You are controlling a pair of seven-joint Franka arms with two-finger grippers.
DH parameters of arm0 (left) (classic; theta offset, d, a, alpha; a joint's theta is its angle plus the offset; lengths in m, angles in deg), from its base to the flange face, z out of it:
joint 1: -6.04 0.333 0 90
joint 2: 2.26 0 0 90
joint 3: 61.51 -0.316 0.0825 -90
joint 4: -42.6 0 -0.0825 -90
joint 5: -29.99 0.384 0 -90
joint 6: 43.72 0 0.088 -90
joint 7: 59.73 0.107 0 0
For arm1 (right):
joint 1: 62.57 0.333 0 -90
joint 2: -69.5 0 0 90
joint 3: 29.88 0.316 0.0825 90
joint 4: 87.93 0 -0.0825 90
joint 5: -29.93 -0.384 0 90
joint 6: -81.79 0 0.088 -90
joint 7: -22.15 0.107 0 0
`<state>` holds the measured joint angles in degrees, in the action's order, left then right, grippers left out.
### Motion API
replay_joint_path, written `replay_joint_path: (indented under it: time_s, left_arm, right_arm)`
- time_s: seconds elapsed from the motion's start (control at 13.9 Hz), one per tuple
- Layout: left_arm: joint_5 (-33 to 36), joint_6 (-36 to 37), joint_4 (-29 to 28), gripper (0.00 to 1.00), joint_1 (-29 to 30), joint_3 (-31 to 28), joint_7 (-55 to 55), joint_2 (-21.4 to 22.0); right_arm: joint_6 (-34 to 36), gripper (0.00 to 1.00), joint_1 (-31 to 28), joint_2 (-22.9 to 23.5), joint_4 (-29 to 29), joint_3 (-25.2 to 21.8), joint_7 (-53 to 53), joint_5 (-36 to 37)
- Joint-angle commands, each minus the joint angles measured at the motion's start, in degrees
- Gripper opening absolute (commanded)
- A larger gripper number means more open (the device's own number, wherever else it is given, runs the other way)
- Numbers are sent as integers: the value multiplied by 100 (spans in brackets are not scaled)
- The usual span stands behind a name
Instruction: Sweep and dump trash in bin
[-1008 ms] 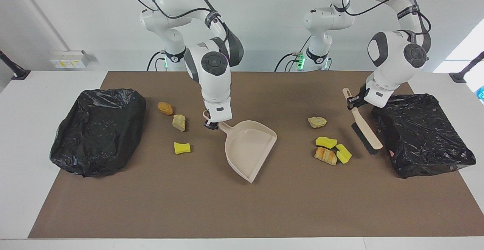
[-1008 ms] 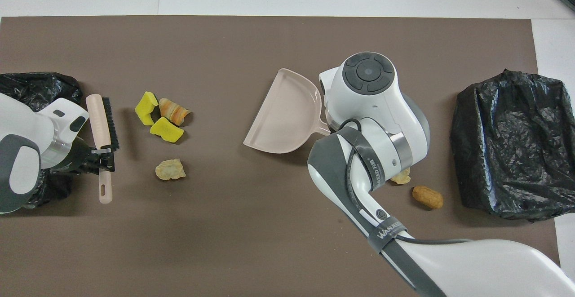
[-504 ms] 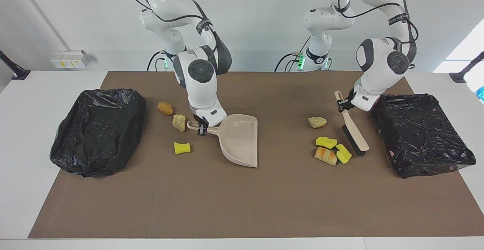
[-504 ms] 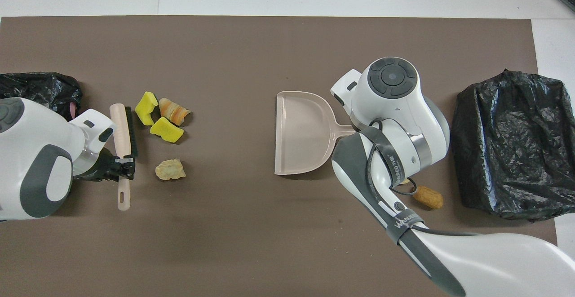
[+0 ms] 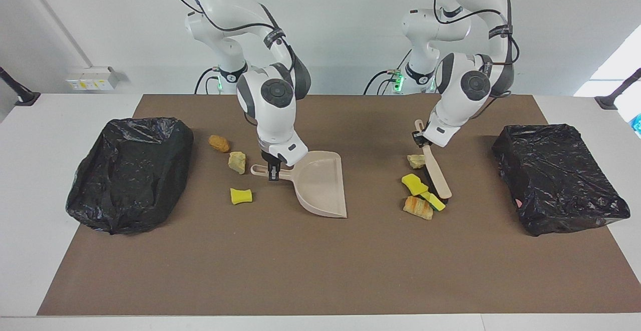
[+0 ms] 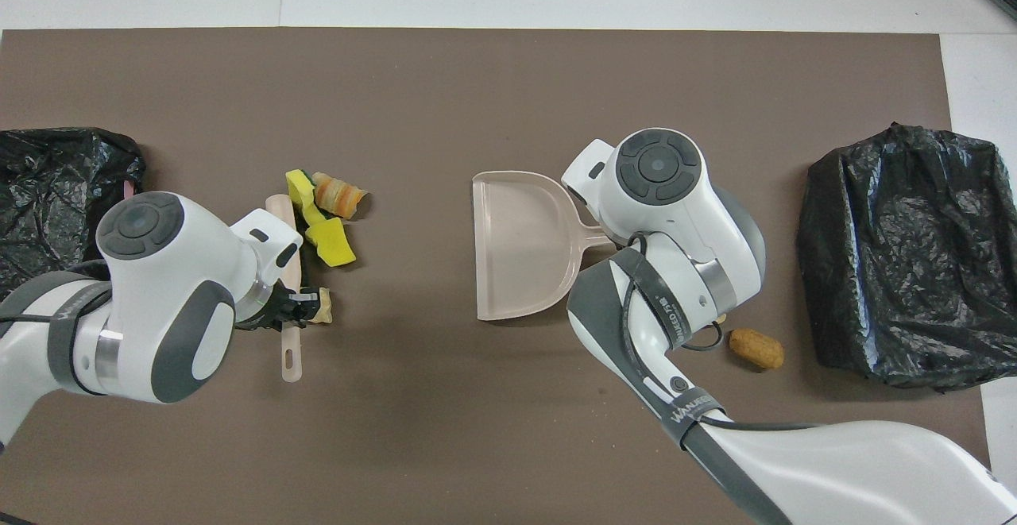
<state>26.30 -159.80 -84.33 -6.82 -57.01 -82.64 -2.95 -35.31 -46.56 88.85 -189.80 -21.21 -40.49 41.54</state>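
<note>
Toward the left arm's end of the surface, your left pincer [image 5: 418, 138] is clamped on the brush [image 5: 434, 173], bristles touching the yellow sponge pieces [image 5: 414, 184] and the bread-like chunk [image 5: 417, 207], with a pale lump [image 5: 415, 160] beside the handle. Mid-surface, your right pincer [image 5: 273, 173] grips the dustpan [image 5: 320, 183] by its handle, mouth facing that pile but well apart from it. Risk, as judged: scraps may roll or scatter around the brush ends before reaching the pan, and three more scraps [image 5: 236, 162] lie untouched near the pan handle.
</note>
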Motion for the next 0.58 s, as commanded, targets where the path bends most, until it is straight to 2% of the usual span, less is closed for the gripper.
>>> replay_joint_path:
  time_s: [0.0, 0.29, 0.5]
  left_arm:
    - [-61, -239, -25, 0, -504, -73, -677, 25]
    - [-623, -502, 19, 0, -1365, -73, -1495, 34]
    - [-668, -574, 256, 0, -1850, -64, -2111, 17]
  right_arm:
    - [-120, 0, -37, -160, -254, 30, -134, 113]
    - [-23, 0, -11, -239, -394, 39, -187, 17]
    - [-49, 0, 16, -248, -404, 39, -187, 17]
